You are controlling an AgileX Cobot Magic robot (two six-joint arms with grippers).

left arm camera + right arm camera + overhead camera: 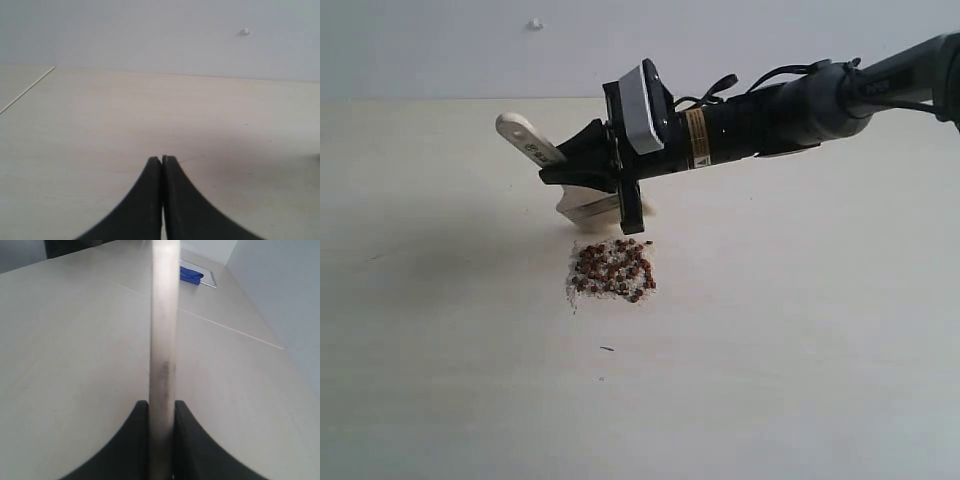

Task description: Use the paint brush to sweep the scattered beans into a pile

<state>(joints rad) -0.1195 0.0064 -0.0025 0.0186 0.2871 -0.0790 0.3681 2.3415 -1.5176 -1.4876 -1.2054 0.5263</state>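
Right jaws clamped on paint brush (pixel 533 146) handle; left jaws closed, empty; I fear heavy stroke flicks pile (pixel 612 270), mid-worktop (pixel 800 350), apart.

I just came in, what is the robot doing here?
The right hand grips the brush by its handle, with the brush head close to the beans. The beans lie gathered closely together on the table. The left hand is shut, holds nothing and is over bare table.
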